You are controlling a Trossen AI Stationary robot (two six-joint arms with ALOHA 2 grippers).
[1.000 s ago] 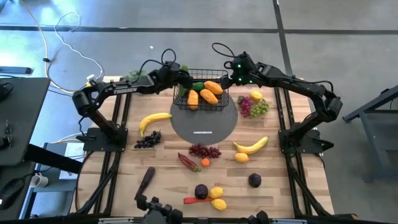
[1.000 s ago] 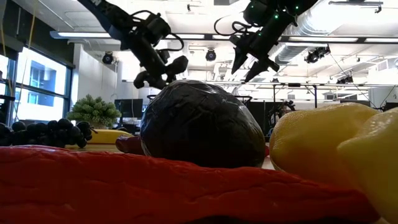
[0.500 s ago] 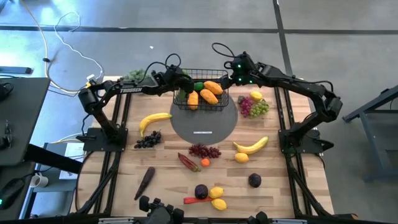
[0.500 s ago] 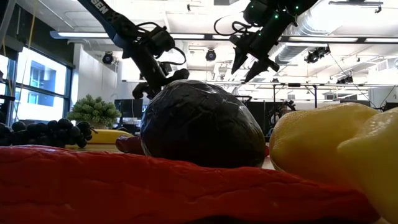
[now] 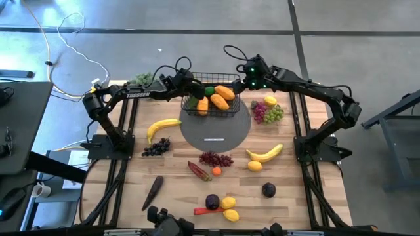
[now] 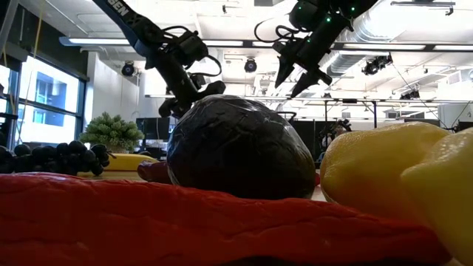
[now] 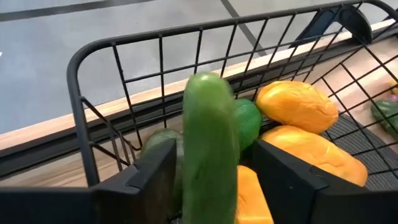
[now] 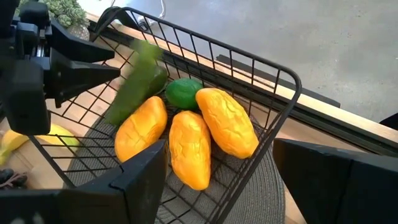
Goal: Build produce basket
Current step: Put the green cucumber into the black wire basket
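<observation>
A black wire-mesh basket (image 5: 211,96) stands at the far middle of a wooden table (image 5: 170,183), partly on a flat grey round disc (image 5: 216,131). Inside lie three orange-yellow mango-like fruits (image 8: 186,140) and a small round green fruit (image 8: 183,92). The left gripper (image 5: 189,88) hangs over the basket's left end; in its wrist view a long green cucumber (image 7: 210,146) stands between its spread fingers (image 7: 152,180), blurred in the right wrist view as if dropping free. The right gripper (image 5: 244,84) waits just beside the basket's right rim, jaws apart and empty.

What could go wrong: the cucumber looks upright near the end wall, so it may catch on the rim, lean out, or bounce off the hard fruits and tip over the low flaring side. Lifting the left gripper carelessly could also hook the wire and drag the light basket.

Elsewhere on the table: bananas (image 5: 162,125), dark grapes (image 5: 155,148), red grapes (image 5: 216,158), lemons (image 5: 229,208), plums (image 5: 268,190) and a red chilli (image 5: 198,170) wait, well apart from the basket
</observation>
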